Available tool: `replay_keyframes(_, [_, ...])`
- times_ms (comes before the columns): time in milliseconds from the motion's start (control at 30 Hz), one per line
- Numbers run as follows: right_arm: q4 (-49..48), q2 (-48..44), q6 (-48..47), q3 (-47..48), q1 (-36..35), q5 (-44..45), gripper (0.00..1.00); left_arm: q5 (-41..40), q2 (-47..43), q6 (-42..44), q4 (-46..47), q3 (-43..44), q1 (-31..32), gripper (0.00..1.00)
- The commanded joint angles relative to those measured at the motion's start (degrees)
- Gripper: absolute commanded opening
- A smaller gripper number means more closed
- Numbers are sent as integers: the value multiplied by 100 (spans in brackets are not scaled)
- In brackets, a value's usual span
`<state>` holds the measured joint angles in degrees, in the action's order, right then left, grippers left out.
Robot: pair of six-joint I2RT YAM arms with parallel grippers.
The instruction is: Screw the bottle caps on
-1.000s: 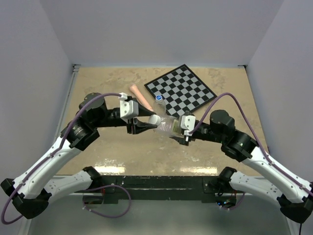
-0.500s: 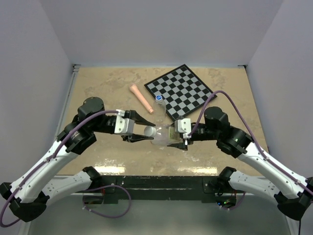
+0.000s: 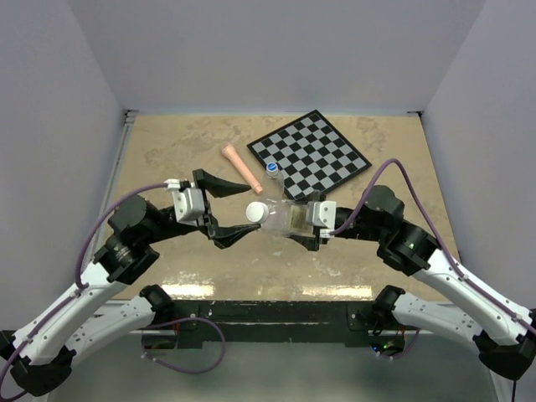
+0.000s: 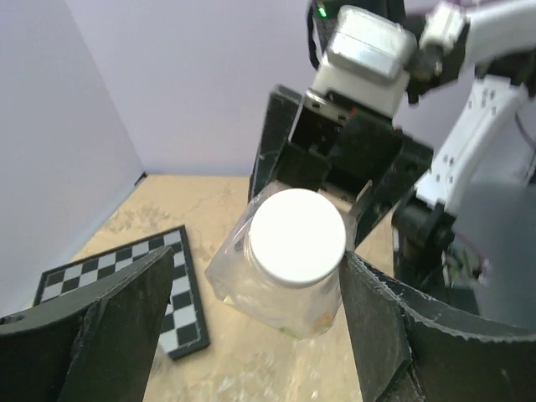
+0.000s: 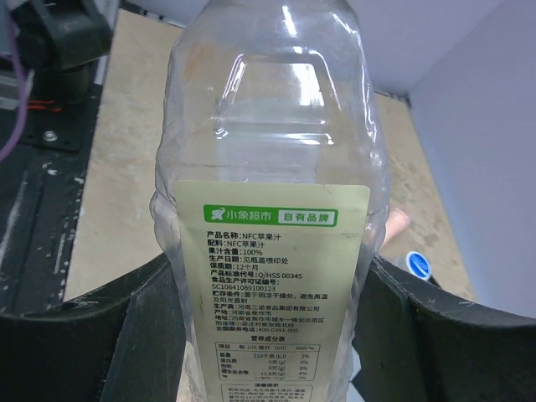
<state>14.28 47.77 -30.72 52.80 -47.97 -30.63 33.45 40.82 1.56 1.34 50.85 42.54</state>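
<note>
The larger clear bottle lies level in the air, and my right gripper is shut on its labelled body. A plain white cap sits on its neck, facing my left gripper. That gripper is open, one finger on each side of the white cap; the right-hand finger is close to the cap's rim and the other finger stands well off. The tiny bottle with the blue cap stands on the table by the board and shows again as the blue cap.
A checkerboard lies at the back right of the tan table, with its corner in the left wrist view. A pink tapered stick lies left of the tiny bottle. Grey walls close in three sides.
My left gripper was shut on the white cap and has opened, its arm drawing back to the left. The cap stays on the bottle, which the right gripper has shifted slightly.
</note>
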Motion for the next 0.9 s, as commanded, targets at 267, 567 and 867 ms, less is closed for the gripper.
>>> replay_keyframes(267, [-1112, -171, 488, -445, -46, 1296, 0, -892, 137, -2837, 4039, -1455, 26, 83])
replay_keyframes(567, [-1674, -303, 699, -770, -46, 1780, 0, -1684, 549, -2038, 6217, -2439, 324, 79])
replay_keyframes(867, [-1894, -233, 611, -911, -46, 1842, 0, -1578, 1358, -1369, 7449, -2281, 404, 78])
